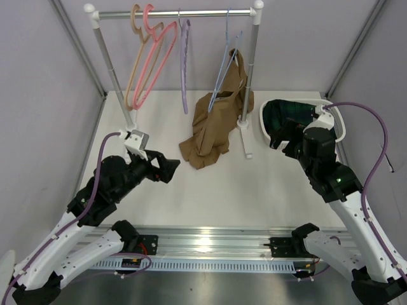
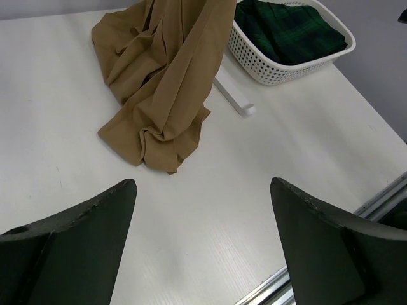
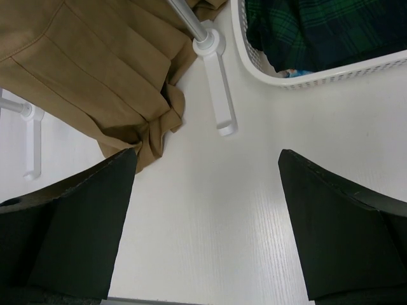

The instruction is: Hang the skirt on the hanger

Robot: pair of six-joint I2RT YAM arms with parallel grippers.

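Observation:
The dark green plaid skirt (image 1: 284,114) lies bunched in a white basket (image 1: 263,129) at the right rear. It also shows in the left wrist view (image 2: 289,28) and the right wrist view (image 3: 318,25). The pale lavender hanger (image 1: 184,67) hangs by its hook from the rack's rail. My left gripper (image 1: 170,169) is open and empty above the table at the left (image 2: 202,184). My right gripper (image 1: 280,137) is open and empty just in front of the basket (image 3: 206,152).
A tan-brown garment (image 1: 210,130) hangs from a thin blue hanger (image 1: 224,70) and pools on the table (image 2: 159,82). Tan and pink hangers (image 1: 147,57) hang on the rail. The rack's right post (image 1: 251,70) and white foot (image 3: 216,95) stand between garment and basket.

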